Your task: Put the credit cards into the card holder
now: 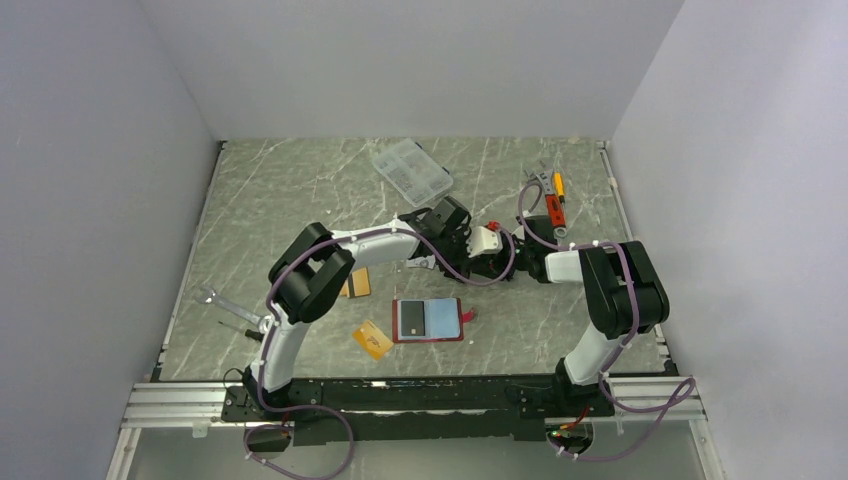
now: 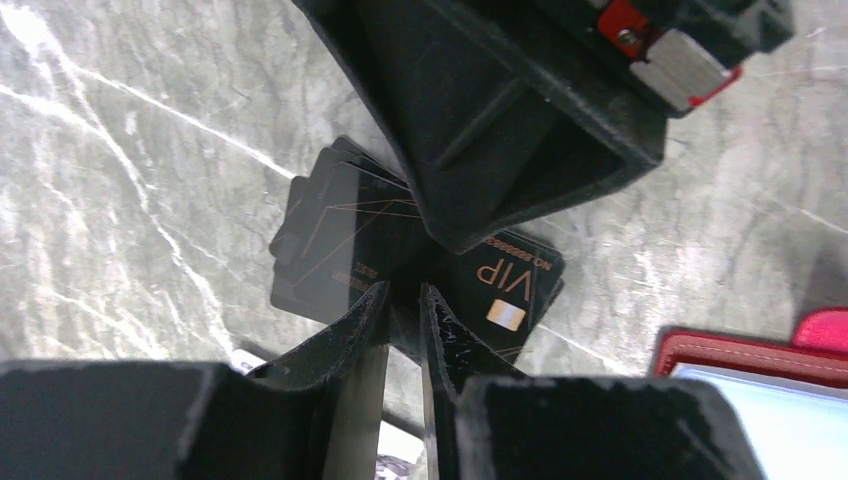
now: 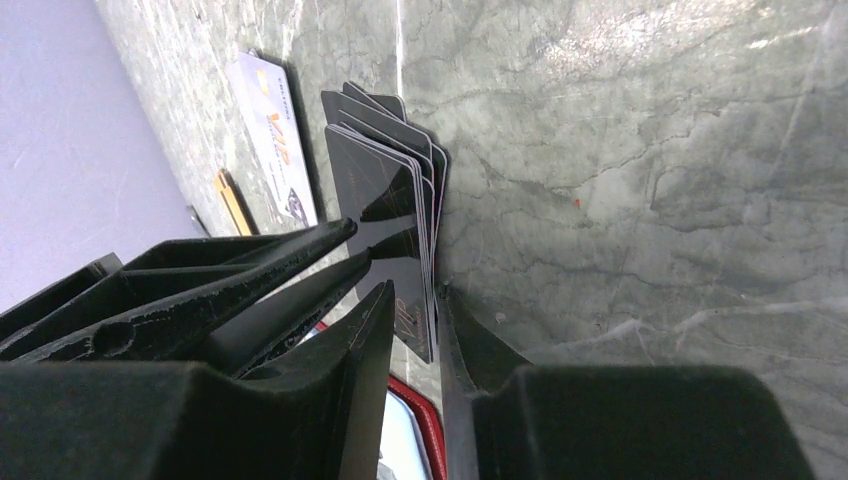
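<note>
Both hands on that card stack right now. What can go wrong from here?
1. The stack of dark cards is fanned, not squared. The right hand grips only one edge, so outer cards may slide out.
2. The left hand has both fingertips at the face of the same stack, so a mismatch between the arms could bend it or push it loose.
3. The red card holder lies open with nothing pinning it, so pushing cards in may just shove it.
</note>
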Robot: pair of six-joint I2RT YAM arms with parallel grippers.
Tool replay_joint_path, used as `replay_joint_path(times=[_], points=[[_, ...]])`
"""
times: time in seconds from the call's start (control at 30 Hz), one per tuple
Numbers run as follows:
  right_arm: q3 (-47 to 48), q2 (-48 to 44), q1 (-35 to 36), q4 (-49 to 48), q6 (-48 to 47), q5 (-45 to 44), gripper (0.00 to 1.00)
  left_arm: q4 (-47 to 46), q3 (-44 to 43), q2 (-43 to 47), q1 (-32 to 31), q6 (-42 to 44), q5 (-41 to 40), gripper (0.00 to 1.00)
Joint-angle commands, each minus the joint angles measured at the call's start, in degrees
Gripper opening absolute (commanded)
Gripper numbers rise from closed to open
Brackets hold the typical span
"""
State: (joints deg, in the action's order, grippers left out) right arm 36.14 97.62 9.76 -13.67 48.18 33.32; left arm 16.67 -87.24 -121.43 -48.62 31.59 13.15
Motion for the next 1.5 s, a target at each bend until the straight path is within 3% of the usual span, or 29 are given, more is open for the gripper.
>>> replay_joint_path(times=[0.0,0.17,0.5,0.97,1.47], points=[[-1.4,1.1,-0.1,0.3,-0.1,-2.5,0.26,5.6,-2.1,2.8,2.1,-4.8,7.3,0.24],[-1.8,0.8,-0.1,1.0,-0.7,-3.1,0.28,5.6,-3.8,6.5,6.2,-6.6,9.4,0.26],[-1.7,0.6,0.3,0.9,-0.6,-3.3,0.32,2.8,1.6,4.5,3.1,-2.4,4.1,0.26],[-2.1,0.6,0.5,0.8,-0.4,-3.1,0.35,2.9,0.4,0.7,1.3,-0.5,1.4,0.24],[-3.5,-0.5,0.4,2.0,-1.2,-4.5,0.35,6.1,-0.8,-2.7,0.0,-5.5,13.5,0.20]])
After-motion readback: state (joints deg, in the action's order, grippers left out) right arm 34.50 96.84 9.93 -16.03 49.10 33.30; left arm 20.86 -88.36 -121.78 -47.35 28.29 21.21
